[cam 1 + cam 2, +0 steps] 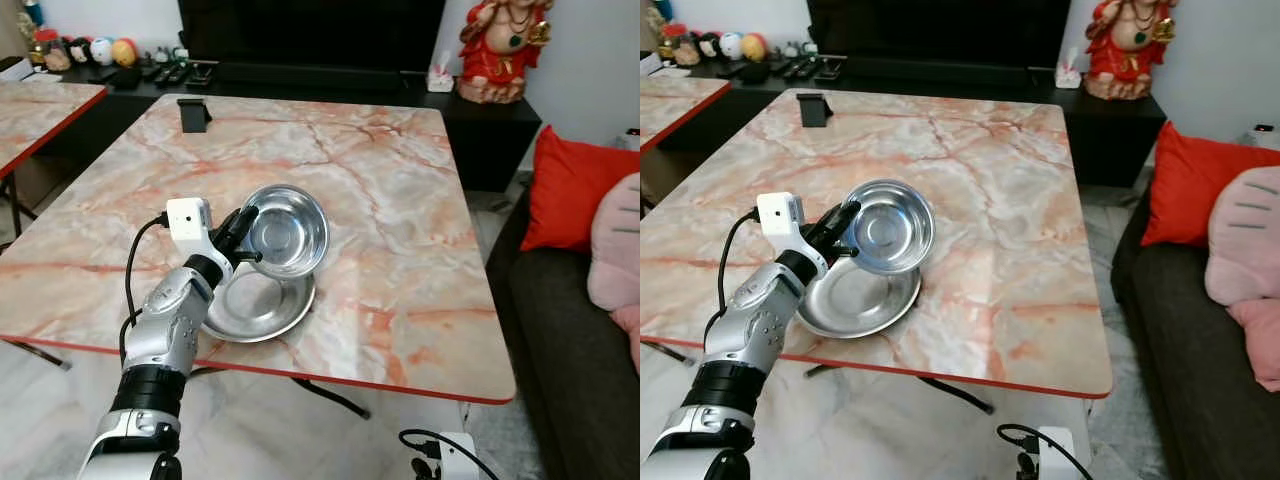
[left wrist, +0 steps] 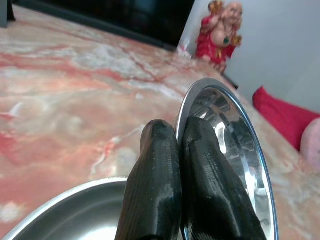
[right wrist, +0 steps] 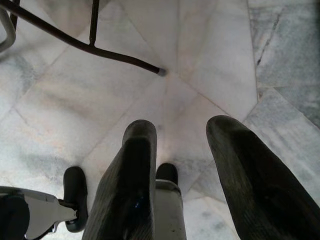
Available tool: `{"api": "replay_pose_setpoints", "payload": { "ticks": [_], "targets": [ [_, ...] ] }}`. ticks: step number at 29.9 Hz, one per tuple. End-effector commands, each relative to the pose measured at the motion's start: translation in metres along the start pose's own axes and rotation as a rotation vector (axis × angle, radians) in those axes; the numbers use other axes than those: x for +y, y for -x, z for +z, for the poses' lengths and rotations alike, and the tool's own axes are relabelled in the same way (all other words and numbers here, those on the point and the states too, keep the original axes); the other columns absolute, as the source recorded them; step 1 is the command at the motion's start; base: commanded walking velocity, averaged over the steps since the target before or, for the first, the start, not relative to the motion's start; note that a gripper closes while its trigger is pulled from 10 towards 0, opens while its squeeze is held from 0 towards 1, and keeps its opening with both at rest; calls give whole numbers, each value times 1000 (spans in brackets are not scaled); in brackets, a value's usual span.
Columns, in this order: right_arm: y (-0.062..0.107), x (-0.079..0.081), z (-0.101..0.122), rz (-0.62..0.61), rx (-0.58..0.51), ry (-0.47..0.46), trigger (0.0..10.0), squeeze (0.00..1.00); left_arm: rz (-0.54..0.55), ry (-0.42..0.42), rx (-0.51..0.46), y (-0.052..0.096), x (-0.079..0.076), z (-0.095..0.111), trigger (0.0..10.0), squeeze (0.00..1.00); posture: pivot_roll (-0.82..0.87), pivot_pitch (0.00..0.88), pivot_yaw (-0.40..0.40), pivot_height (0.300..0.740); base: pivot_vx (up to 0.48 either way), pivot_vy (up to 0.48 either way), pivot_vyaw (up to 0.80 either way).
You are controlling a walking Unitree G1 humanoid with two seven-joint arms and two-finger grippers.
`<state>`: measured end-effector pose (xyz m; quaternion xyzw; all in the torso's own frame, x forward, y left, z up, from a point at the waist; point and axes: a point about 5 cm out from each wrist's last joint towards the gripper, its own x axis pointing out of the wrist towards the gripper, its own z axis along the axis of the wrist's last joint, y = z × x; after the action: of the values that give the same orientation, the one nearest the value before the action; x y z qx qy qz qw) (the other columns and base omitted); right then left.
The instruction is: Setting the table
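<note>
So far the setting looks barely begun: the left end effector [image 1: 243,232] pinches the rim of a steel bowl [image 1: 288,230], holding it tilted just above a steel plate [image 1: 262,303] near the marble table's [image 1: 400,200] front edge. The right end effector [image 3: 182,165] hangs idle over the floor, fingers apart. Placing remains.

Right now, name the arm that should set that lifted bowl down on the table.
Left. Its gripper is shut on the steel bowl, held tilted above the plate. The right gripper hangs open over the floor.
</note>
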<state>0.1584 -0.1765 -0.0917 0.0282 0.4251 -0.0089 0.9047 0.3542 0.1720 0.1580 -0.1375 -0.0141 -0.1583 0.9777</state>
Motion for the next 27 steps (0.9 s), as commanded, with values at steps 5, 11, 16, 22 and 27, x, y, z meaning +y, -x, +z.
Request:
{"api": "replay_pose_setpoints", "payload": {
  "ticks": [5, 11, 16, 22, 27],
  "targets": [
    [1, -1, -2, -2, 8, -10, 10000, 0, 17, 17, -9, 7, 8, 11, 10000, 0, 55, 0, -12, 740, 0, 0, 0],
    [1, -1, -2, -4, 8, -9, 10000, 0, 40, 63, -5, 17, 11, 14, 10000, 0, 59, 0, -11, 740, 0, 0, 0],
    [1, 0, -2, -2, 8, -9, 10000, 0, 76, 140, -1, 27, 18, 16, 10000, 0, 64, 0, -10, 740, 0, 0, 0],
    [0, 0, -2, 0, 9, -7, 10000, 0, 72, 204, 45, 39, 20, 10, 10000, 0, 68, 0, -11, 740, 0, 0, 0],
    [0, 0, -2, 3, 9, -5, 10000, 0, 103, 234, 69, 43, 23, 5, 10000, 0, 67, 0, -11, 740, 0, 0, 0]
  ]
}}
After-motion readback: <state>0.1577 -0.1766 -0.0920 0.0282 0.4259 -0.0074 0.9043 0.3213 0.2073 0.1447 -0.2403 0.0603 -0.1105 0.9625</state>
